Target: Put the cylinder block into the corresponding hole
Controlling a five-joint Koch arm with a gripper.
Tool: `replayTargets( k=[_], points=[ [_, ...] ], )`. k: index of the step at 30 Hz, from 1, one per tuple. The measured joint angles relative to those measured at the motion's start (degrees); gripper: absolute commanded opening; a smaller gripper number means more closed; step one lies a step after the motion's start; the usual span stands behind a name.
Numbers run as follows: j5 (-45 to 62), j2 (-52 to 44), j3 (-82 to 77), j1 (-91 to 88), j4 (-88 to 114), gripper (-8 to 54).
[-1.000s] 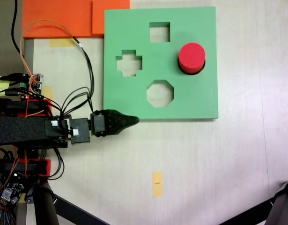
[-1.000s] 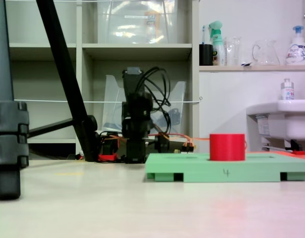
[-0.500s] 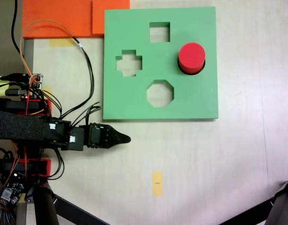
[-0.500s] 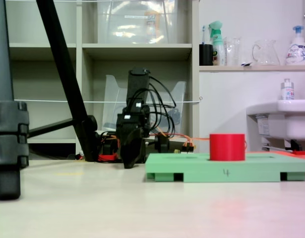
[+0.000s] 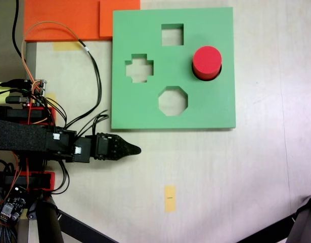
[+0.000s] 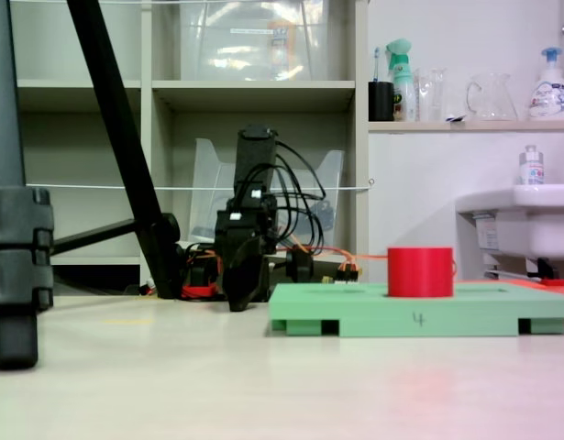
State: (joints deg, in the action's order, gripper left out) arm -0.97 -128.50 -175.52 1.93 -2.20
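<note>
Toward the tabletop's upper edge in a fixed view, the cylinder block (image 5: 207, 62) already stands seated in the corresponding hole (image 5: 195, 74) of the green board (image 5: 145, 106), so nothing seems left, while the hand (image 5: 136, 150) lies clear, empty, its gap untellable.

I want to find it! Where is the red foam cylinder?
The red foam cylinder stands in the round hole on the right side of the green foam board, right of the cross-shaped cutout.
</note>
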Motion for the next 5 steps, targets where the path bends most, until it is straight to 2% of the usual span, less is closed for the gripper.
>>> replayTargets(
  k=[5],
  points=[
    [0.0, 0.0, 0.0, 0.0, 0.0, 34.8]
  ],
)
